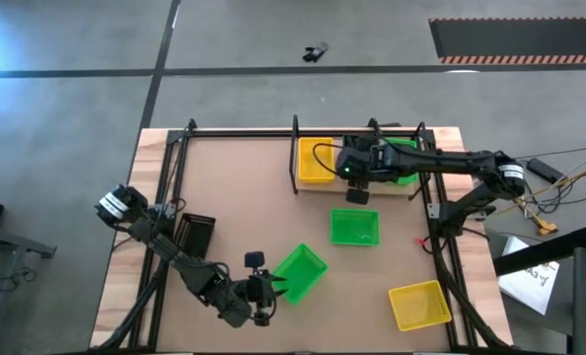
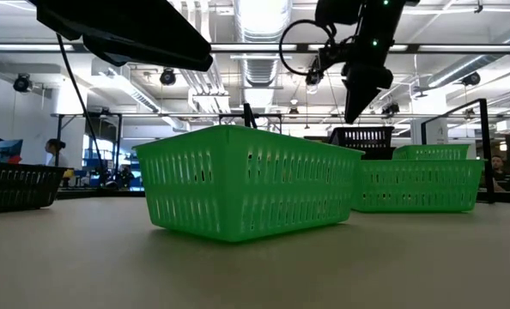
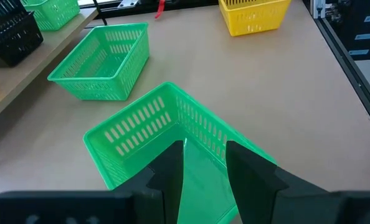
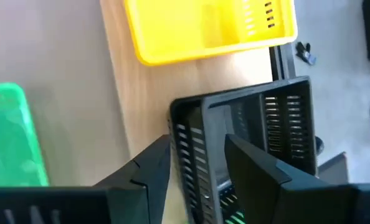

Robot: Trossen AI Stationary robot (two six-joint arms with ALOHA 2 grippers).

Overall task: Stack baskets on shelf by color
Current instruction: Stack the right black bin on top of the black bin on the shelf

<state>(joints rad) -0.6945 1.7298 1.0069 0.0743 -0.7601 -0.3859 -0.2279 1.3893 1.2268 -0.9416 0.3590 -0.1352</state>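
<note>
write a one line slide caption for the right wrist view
Right gripper straddling a black basket's wall over the shelf, beside a yellow basket.

green, yellow, black baskets scattered

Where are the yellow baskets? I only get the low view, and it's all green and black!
Observer: One yellow basket sits on the shelf. A second yellow basket is on the table, on the right arm's side.
Operator: What's that arm up high hanging over?
Observer: That's the right gripper, over a black basket on the shelf.
Operator: Who's at the big green one?
Observer: The left gripper is at that green basket, right by its rim.
</note>
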